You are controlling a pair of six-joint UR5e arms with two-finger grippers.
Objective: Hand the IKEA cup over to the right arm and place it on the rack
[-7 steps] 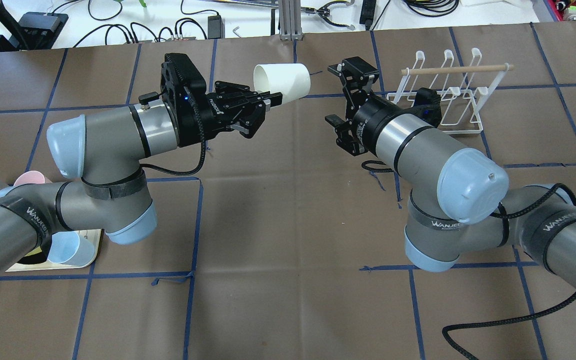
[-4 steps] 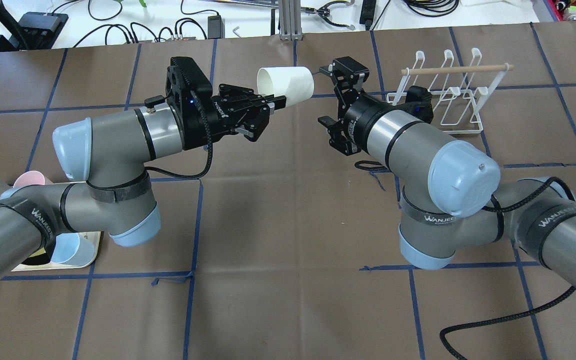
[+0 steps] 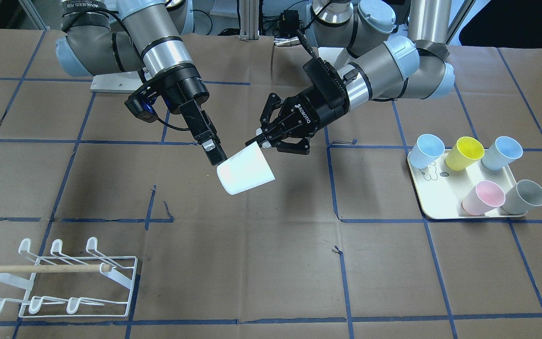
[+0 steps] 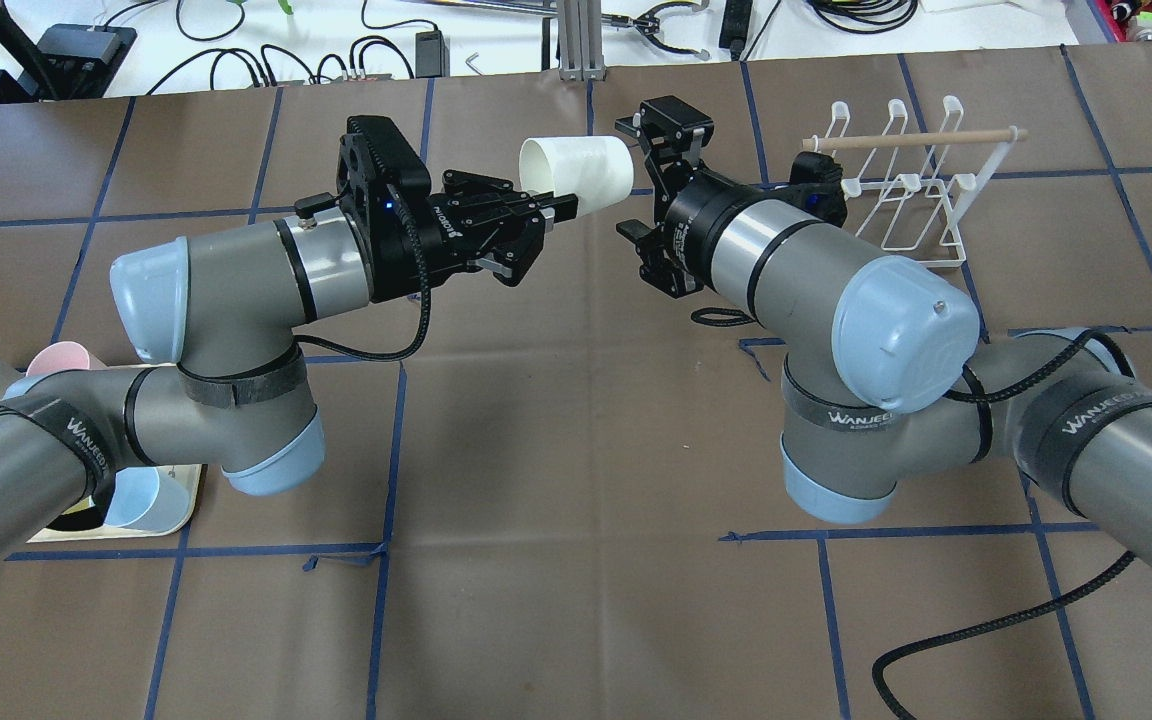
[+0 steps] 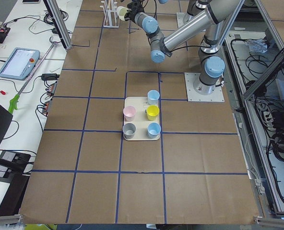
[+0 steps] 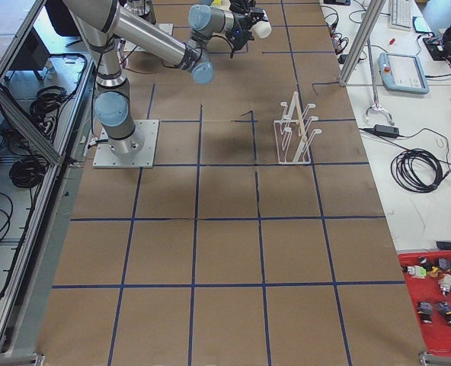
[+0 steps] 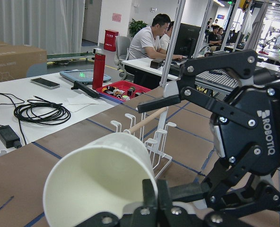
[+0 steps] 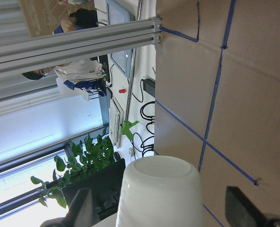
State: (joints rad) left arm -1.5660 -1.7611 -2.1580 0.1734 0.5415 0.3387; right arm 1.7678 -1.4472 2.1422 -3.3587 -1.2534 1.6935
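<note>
Above the worktop (image 4: 576, 450), clear of the rack (image 4: 916, 140), handover's on: left claw (image 4: 554, 207) pinches the cup (image 4: 581, 168) by its rim, right claw (image 4: 631, 180) gapes round its base, I'd clamp next.

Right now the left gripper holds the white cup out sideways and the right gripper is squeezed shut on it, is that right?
Not quite. The left gripper does hold the white cup out sideways, but the right gripper has open jaws, one each side of the cup's base. The right wrist-mounted view shows the gaps.
</note>
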